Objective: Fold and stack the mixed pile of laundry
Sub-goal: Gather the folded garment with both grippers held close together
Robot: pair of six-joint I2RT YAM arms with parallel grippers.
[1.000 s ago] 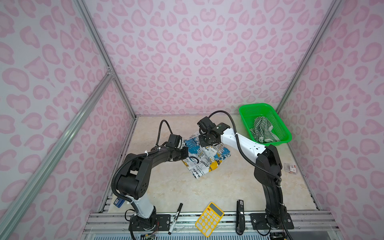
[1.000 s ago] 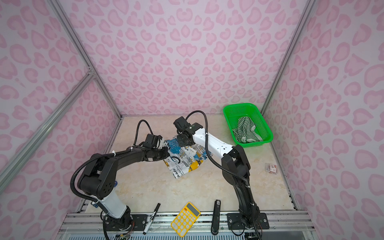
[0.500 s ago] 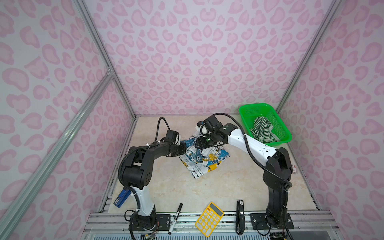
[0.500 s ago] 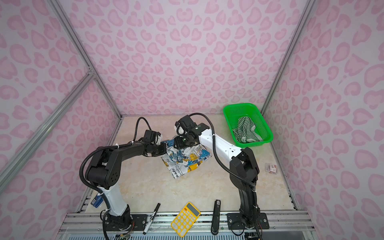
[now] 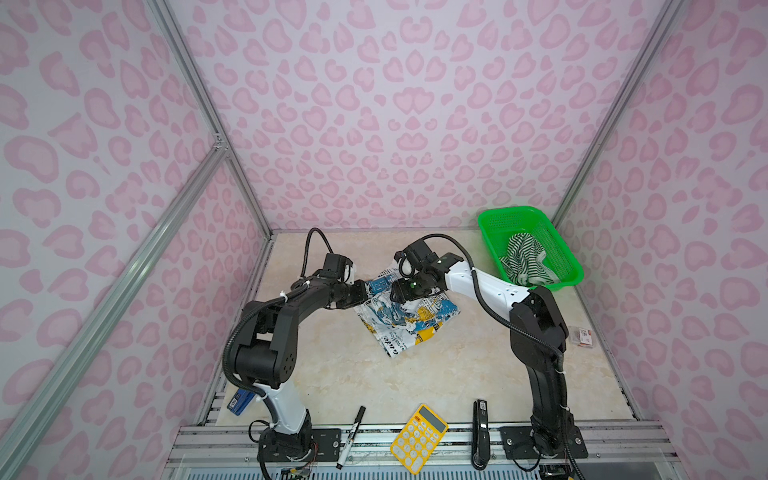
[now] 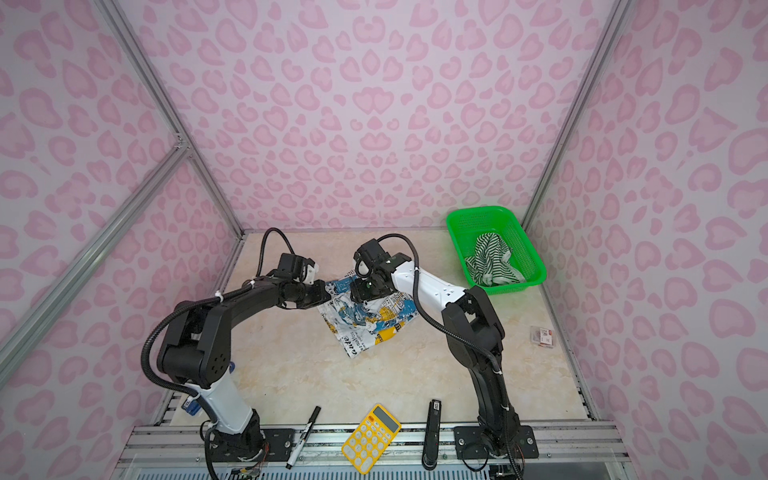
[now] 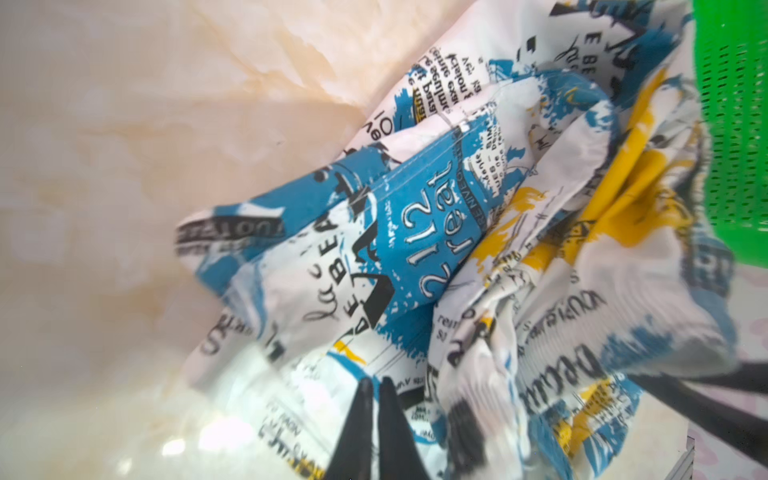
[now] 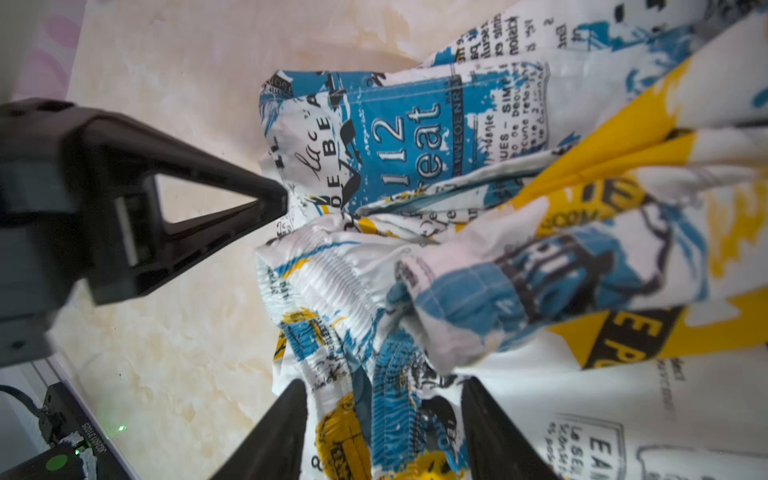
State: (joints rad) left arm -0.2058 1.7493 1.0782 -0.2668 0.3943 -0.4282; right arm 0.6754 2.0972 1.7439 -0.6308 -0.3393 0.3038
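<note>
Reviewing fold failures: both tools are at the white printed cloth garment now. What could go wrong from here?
1. The right tool stands open astride a bunched ridge of the white cloth garment with blue, yellow and black print; closing there would likely pinch several layers and fold unevenly.
2. The left tool is almost closed at the garment's edge; whether it grips is unclear, so the edge may slip on a lift.

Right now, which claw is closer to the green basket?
Right. The right claw is over the middle of the printed cloth; the left claw is at the cloth's edge farthest from the basket.
</note>
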